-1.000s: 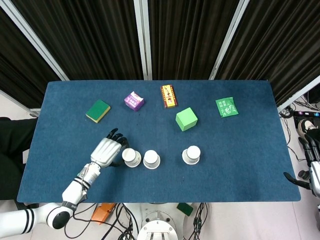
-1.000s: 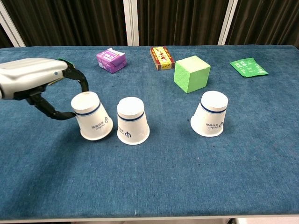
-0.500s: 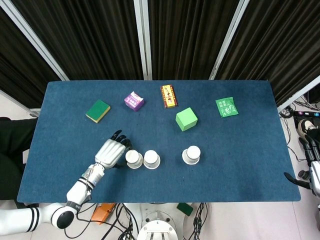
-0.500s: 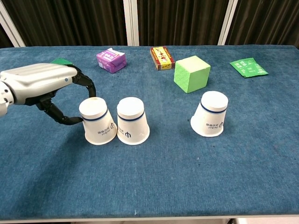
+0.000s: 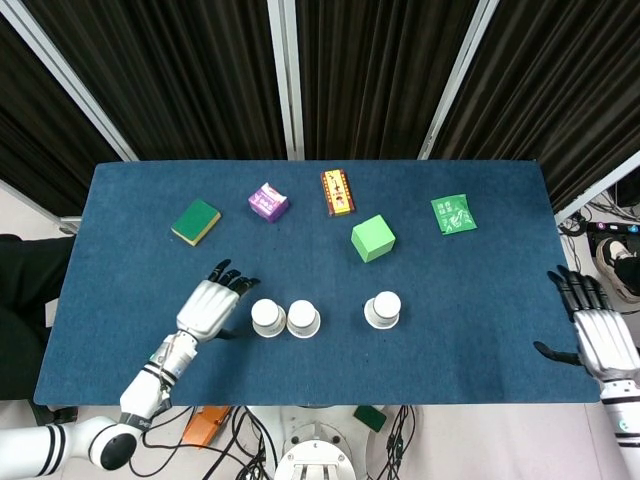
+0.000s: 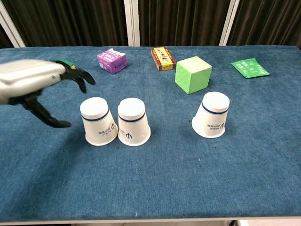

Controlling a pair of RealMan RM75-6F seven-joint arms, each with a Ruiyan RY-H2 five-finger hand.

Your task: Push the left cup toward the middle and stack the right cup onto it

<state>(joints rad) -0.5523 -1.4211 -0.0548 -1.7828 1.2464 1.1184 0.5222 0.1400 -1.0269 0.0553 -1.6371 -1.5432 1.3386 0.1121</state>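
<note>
Left hand [image 6: 33,84] hangs with fingers spread and nothing in them, just left of the left cup [image 6: 98,121], apart from it. That upside-down cup stands touching or nearly touching the middle cup [image 6: 133,121] on its far side. Further right, across a gap of bare cloth, the right cup [image 6: 211,114] stands alone, the green cube [image 6: 193,74] behind it. Right hand [image 5: 598,335] spreads empty fingers at the table's [image 5: 480,300] right edge, well apart from every cup.
</note>
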